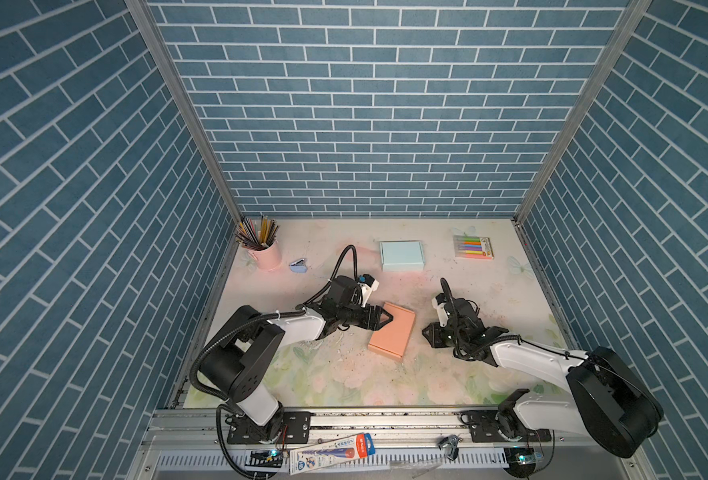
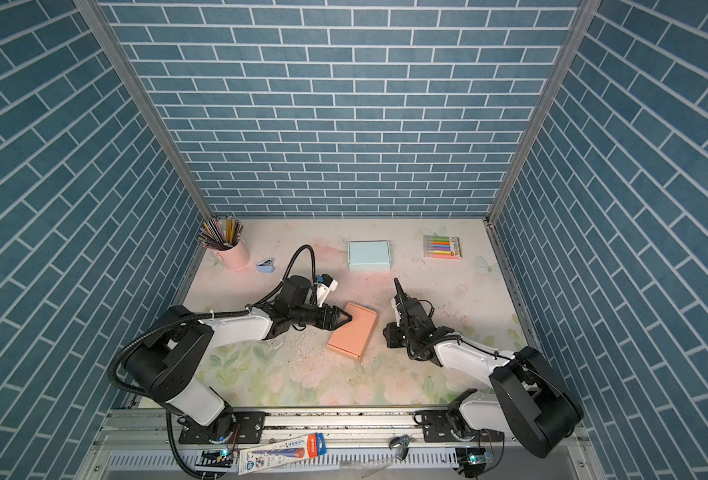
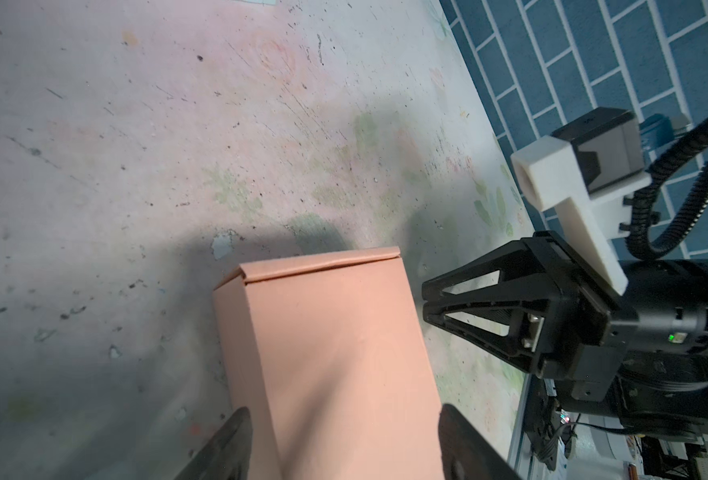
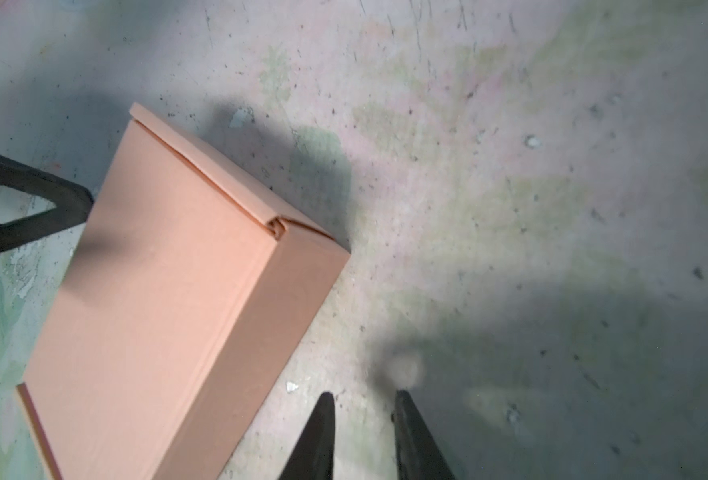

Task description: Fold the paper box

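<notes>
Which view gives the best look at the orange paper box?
The right wrist view: the orange paper box shows its closed lid, one side wall and the tucked corner, large and sharp. The left wrist view cuts off part of the box; in both top views the box is small.

Peach paper box [image 1: 392, 329] lies flat, closed, on the table [image 1: 335, 374]. Left gripper [image 1: 388, 319] overlaps its edge; right gripper [image 1: 426, 332] near, apart.

Only "HB" reads, on the pencil packet [image 1: 331, 453].
</notes>
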